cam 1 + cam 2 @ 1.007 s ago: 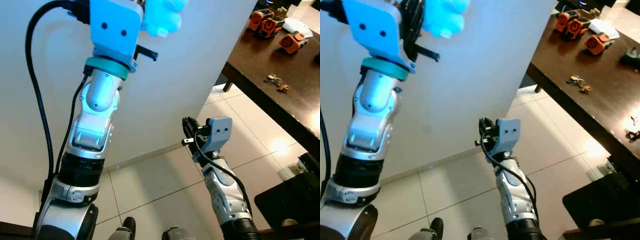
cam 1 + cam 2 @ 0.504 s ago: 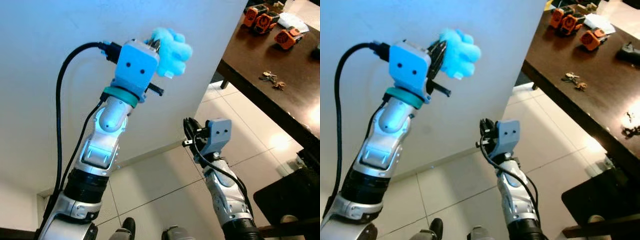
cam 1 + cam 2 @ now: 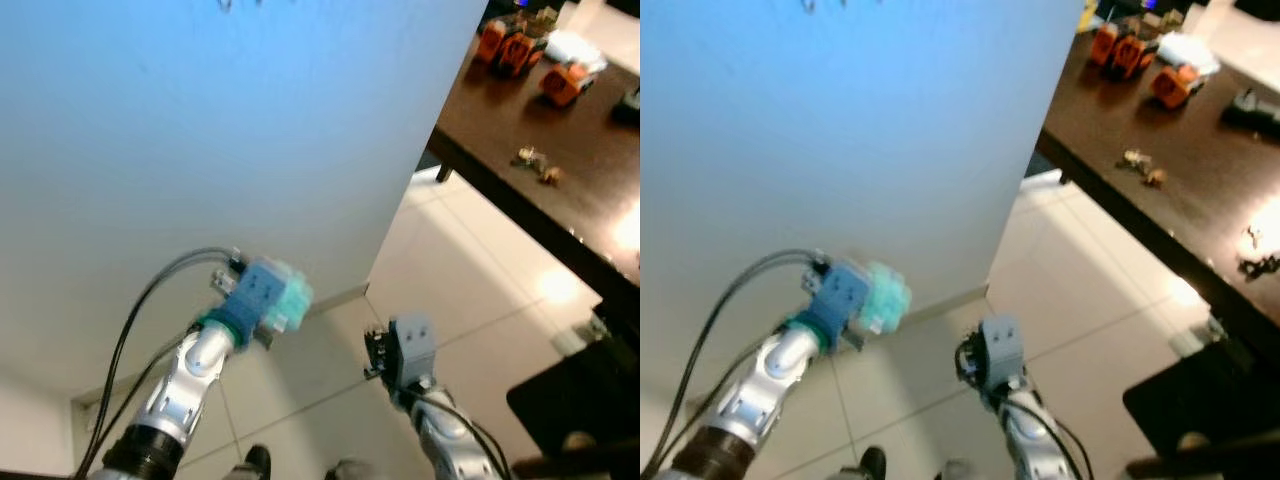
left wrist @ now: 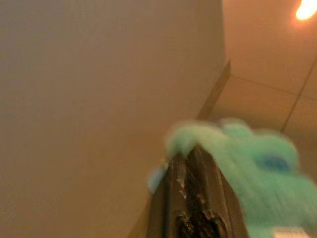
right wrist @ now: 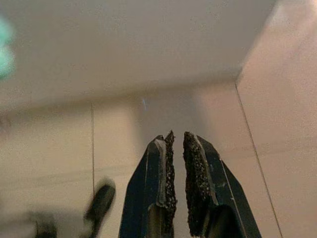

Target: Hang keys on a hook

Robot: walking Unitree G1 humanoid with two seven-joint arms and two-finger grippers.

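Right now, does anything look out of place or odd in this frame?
Yes: the left gripper is shut on a fluffy turquoise plush low by the wall, while a bunch of keys lies loose on the dark table.

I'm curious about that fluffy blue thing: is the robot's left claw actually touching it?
Touching: in the left wrist view the closed black fingers press into the fluffy toy.

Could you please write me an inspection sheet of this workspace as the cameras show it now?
Surface: dark brown wooden table, at the right.
Job's things: fluffy turquoise keychain plush gripped by left gripper; a small bunch of keys on the table; hook cannot be made out.
Clutter: orange-and-black devices at the table's far end.
Grippers: left low near the pale wall; right gripper idle, fingers nearly closed.
Cables: black cables along the left arm.
Surroundings: pale tiled floor.
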